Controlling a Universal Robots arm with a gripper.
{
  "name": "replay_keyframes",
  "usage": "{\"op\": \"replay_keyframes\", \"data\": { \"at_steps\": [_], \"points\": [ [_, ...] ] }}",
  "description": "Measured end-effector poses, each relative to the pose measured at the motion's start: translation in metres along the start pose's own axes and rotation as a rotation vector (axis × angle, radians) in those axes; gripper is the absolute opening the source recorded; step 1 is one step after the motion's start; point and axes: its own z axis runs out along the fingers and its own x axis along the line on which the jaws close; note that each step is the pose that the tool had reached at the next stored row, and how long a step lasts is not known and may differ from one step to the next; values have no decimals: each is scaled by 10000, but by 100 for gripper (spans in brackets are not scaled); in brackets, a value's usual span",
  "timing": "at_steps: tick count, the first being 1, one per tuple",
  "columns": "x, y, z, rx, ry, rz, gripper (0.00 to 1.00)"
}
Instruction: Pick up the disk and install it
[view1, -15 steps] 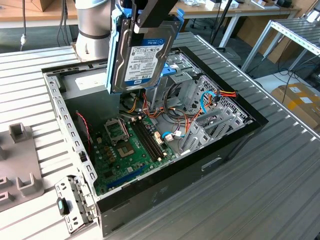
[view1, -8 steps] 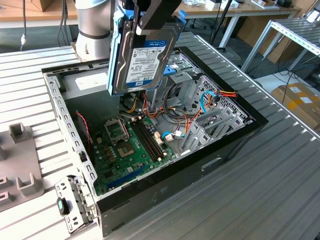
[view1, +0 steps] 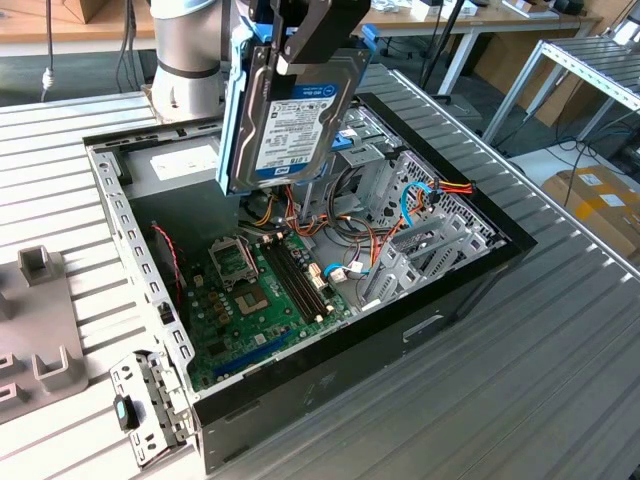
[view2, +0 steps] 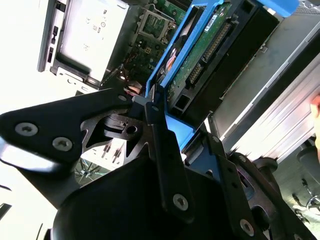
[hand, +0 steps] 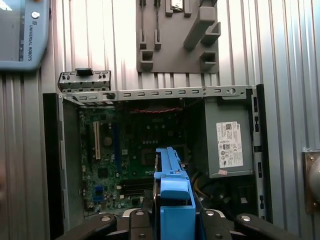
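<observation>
One disk (view1: 290, 115) clamped upright between jaws, hanging above open computer case (view1: 400, 335), over motherboard (view1: 255, 290).

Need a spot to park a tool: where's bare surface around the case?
Ribbed table is bare on the exterior view's right of the case, plus a strip between case and grey fixture. Crowded: cables beside the motherboard.

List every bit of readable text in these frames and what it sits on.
The disk: white and blue label with rows of fine print, too small to read.
Power supply: white sticker with fine print, too small to read.
Grey pendant: one line of brand lettering along its edge, not transcribed.
Motherboard: any markings are too small to read.
</observation>
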Motion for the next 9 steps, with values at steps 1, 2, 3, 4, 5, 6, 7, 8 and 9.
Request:
{"op": "replay_keyframes", "data": {
  "at_steps": [1, 2, 3, 4, 5, 6, 7, 8, 9],
  "points": [
    [5, -1, -1, 0, 1, 0, 37],
    [11, -3, -1, 0, 0, 1, 37],
    [16, -4, -1, 0, 0, 1, 37],
    [25, -7, -2, 0, 1, 1, 37],
    [33, -9, -2, 0, 0, 1, 37],
    [41, -12, -3, 0, 0, 1, 37],
    [49, -15, -3, 0, 0, 1, 37],
    [56, -18, -4, 0, 0, 1, 37],
    [62, -20, -4, 0, 0, 1, 37]
  ]
}}
